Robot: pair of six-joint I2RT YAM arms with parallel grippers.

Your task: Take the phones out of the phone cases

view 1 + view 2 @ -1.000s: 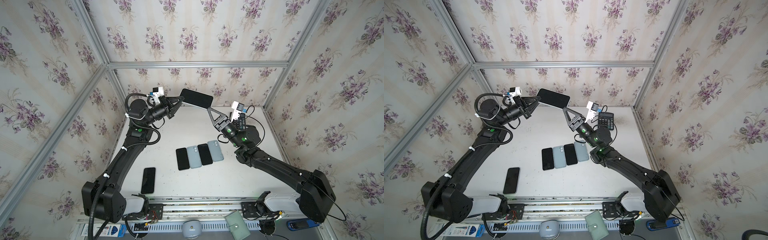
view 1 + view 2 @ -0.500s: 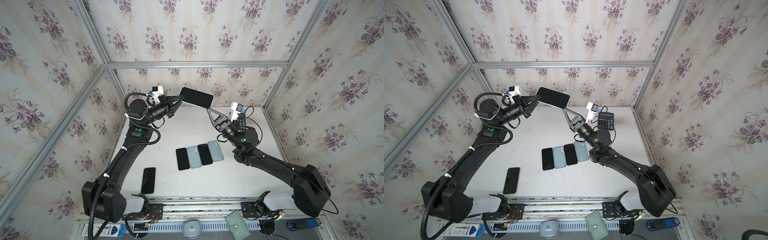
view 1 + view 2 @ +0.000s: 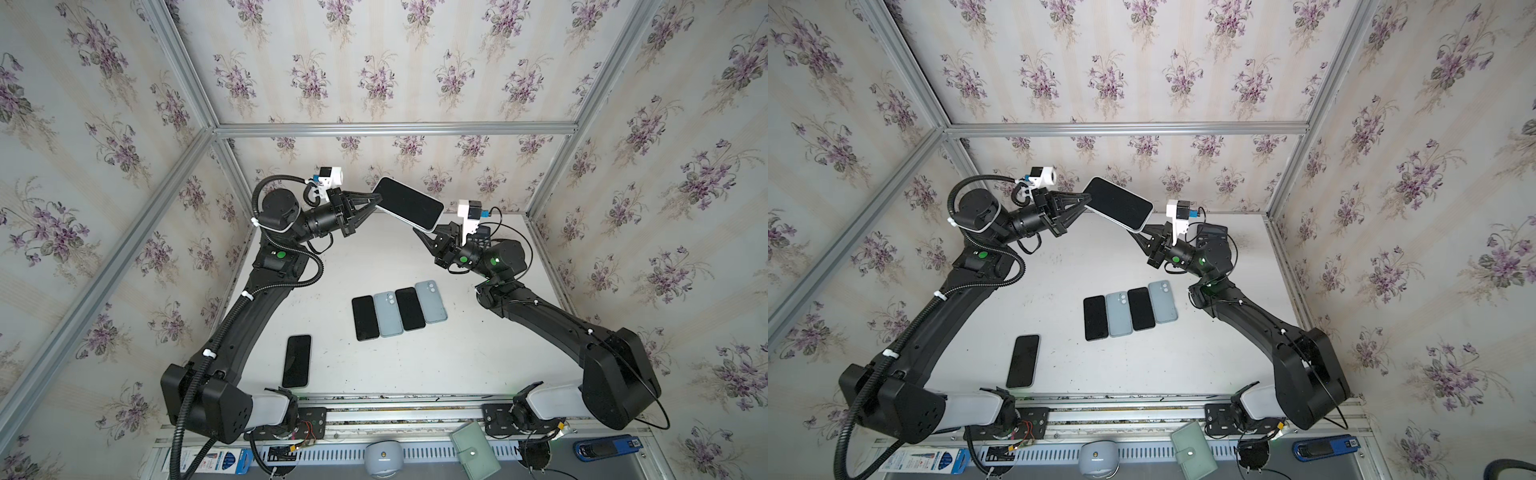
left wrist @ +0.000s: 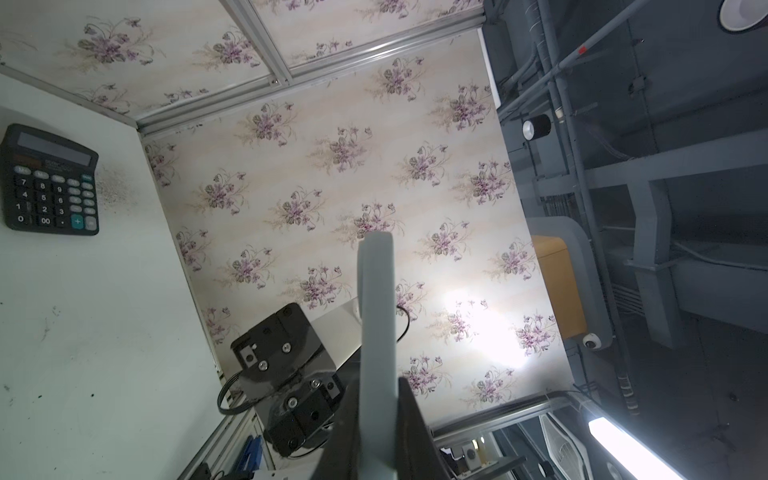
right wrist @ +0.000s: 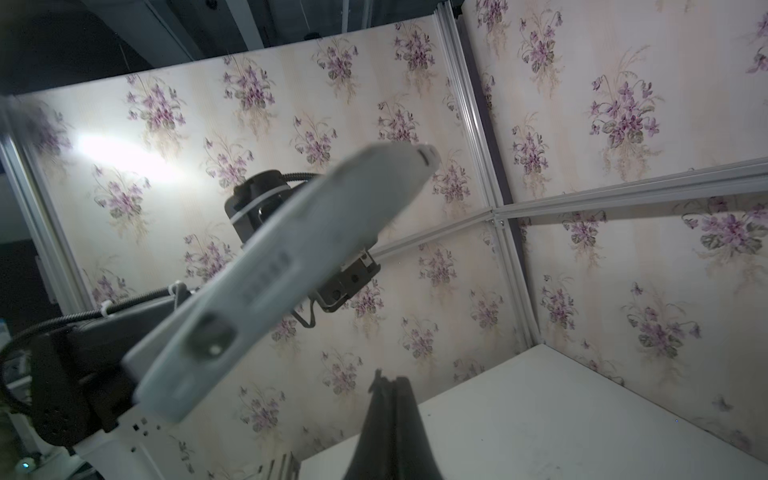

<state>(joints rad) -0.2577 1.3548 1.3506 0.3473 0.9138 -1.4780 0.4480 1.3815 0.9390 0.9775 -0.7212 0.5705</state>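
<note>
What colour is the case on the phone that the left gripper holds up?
Pale grey-blue. The case shows best in the right wrist view, which looks at its edge.

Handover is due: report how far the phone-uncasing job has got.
Done, apparently: two bare black phones lie beside two pale blue-grey cases. In hand: the left end effector holds a black-screened phone in its pale case aloft; the shut right end effector sits below its corner, not gripping. Left: separating that one, then the seemingly cased phone near the front edge.

phone: dark screen up, tilted, aloft | phone case: pale grey-blue, around phone | grip: one end in left pincer
</note>
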